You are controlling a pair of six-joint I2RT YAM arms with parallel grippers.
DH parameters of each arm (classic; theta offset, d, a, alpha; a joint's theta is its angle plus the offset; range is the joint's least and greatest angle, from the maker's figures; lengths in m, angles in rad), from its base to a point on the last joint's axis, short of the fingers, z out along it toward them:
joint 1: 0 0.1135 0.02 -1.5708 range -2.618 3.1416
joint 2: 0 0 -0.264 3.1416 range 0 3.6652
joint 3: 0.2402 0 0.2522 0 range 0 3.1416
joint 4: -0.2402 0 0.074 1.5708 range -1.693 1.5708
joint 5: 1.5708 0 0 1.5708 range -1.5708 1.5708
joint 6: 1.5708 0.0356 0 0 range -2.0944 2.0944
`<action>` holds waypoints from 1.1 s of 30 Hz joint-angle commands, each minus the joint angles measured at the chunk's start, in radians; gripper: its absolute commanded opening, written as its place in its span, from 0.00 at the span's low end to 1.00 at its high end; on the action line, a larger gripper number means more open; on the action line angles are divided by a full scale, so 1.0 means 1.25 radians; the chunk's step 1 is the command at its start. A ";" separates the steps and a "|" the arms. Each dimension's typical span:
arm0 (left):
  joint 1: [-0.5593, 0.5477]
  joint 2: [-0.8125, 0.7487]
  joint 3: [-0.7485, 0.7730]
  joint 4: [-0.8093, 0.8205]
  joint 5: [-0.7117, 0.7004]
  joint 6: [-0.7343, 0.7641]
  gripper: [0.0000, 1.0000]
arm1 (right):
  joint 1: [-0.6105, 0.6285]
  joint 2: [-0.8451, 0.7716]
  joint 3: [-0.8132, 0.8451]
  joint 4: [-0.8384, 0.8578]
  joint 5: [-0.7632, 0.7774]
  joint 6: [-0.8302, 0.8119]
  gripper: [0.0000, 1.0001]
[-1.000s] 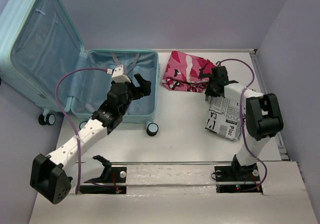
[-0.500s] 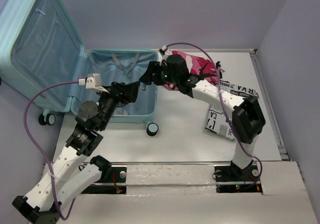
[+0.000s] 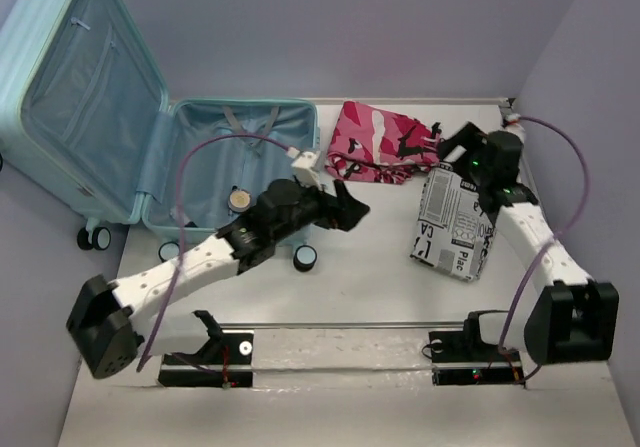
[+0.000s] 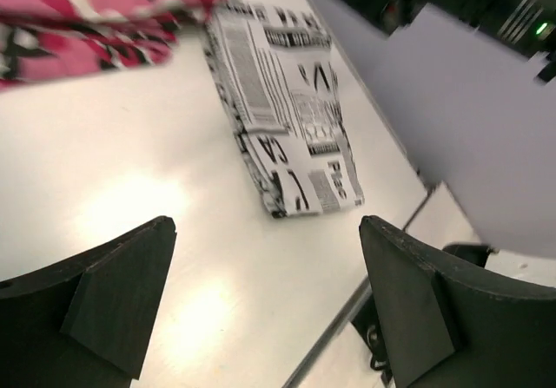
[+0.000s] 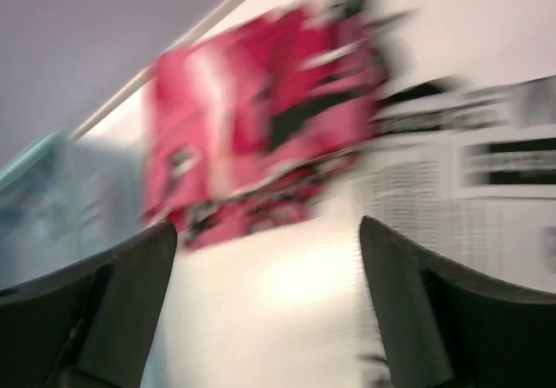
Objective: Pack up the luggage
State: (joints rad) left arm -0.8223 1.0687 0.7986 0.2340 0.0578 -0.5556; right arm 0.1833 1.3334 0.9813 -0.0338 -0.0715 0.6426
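White tabletop, lavender walls. Top view: the luggage [image 3: 90, 107] lies open at 10 o'clock on the table, lid raised. I judge its shell stiff, bulky and apt to roll on its wheels; take hold at the lid rim. The left gripper [image 3: 352, 205] hangs spread and empty, luggage just beside it at 9 o'clock.

Left wrist view: jaws wide above a newsprint packet [image 4: 291, 119]; luggage out of frame.

Right wrist view: right gripper [image 5: 269, 305] spread, empty; luggage blurred at 9 o'clock.

Likely a robot lab: bare lilac walls [image 3: 400, 27], white table [image 3: 370, 277].
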 commanded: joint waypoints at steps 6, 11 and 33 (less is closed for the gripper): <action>-0.129 0.476 0.276 0.039 0.055 0.024 0.99 | -0.431 -0.216 -0.287 -0.072 0.272 -0.013 1.00; -0.132 0.648 0.384 0.015 0.048 0.022 0.99 | -0.528 -0.158 -0.308 -0.045 0.181 -0.039 1.00; -0.113 0.935 0.570 0.039 0.222 -0.073 0.96 | -0.561 0.255 -0.244 0.018 -0.339 -0.066 0.83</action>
State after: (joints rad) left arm -0.9642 2.1986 1.4715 0.2798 0.2859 -0.6136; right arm -0.5190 1.5715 0.7040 0.0837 -0.3584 0.5407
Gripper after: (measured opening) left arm 0.971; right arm 0.838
